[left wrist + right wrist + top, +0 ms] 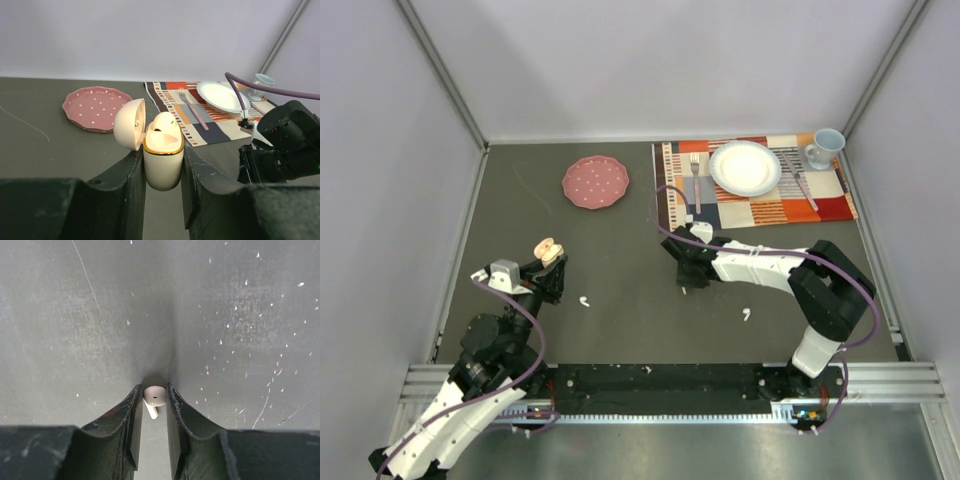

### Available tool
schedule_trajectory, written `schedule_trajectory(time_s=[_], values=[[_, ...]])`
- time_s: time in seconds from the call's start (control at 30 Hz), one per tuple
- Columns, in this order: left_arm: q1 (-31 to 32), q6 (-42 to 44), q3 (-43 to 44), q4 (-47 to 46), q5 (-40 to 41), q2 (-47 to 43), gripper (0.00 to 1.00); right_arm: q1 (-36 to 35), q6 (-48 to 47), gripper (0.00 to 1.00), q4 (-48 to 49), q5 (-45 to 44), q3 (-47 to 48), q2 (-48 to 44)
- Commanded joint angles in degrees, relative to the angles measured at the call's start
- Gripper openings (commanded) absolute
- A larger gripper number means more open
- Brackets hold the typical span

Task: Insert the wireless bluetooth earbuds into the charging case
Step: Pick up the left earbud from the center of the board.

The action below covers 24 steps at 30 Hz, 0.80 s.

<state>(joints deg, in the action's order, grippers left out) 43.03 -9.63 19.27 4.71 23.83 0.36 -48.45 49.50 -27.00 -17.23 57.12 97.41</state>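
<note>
Closest to the right wrist camera, the two dark fingers of the right gripper (153, 390) are seen closed on a tiny white earbud (154, 396). Its rounded head is pinched between the tips and its short stem points back between the fingers, over the grey table (240, 315); whether it is lifted clear cannot be told. On the other side, the left gripper (162, 152) is clamped around the lower body of the cream charging case (162, 172), which is held upright with its hinged lid (129, 125) swung open to one side and its gold rim exposed. A seated earbud (163, 126) appears to be lodged in one well already. On the table a loose earbud (585, 300) is seen near the left gripper, and a second loose earbud (747, 314) lies in front of the right arm. The earbud is judged to be very light, hard and glossy, so it could easily be twisted or squeezed out of a pinch. A hold across the bulbous head, with the stem left free to lead into the well, is judged best. The case is likewise judged smooth and rounded, and is best gripped low on its sides so that the opening is left unobstructed.
</note>
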Motion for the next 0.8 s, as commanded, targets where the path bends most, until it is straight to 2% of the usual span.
schedule_trajectory(time_s=[0.0,0.07,0.33,0.63,0.77], values=[[0.13,-0.65,-0.11,-2.86,-0.46,-0.36,0.00,-0.33,-0.36,0.22,-1.21,-1.14,1.32,1.21],[0.22,-0.57,-0.11,-2.95,-0.54,-0.36,0.00,-0.42,-0.36,0.20,-1.21,-0.96,1.32,1.12],[0.22,0.75,-0.19,-4.18,-4.05,-0.36,0.00,-1.21,-3.88,0.00,1.86,-1.74,0.45,-4.39],[0.13,1.81,-0.90,-11.82,-10.82,5.00,0.00,-3.76,-9.06,0.00,13.54,-3.07,-5.26,-24.08],[0.22,1.54,-1.51,-17.35,-13.63,8.24,0.00,-7.09,-13.10,0.00,24.60,-4.29,-8.69,-34.46]])
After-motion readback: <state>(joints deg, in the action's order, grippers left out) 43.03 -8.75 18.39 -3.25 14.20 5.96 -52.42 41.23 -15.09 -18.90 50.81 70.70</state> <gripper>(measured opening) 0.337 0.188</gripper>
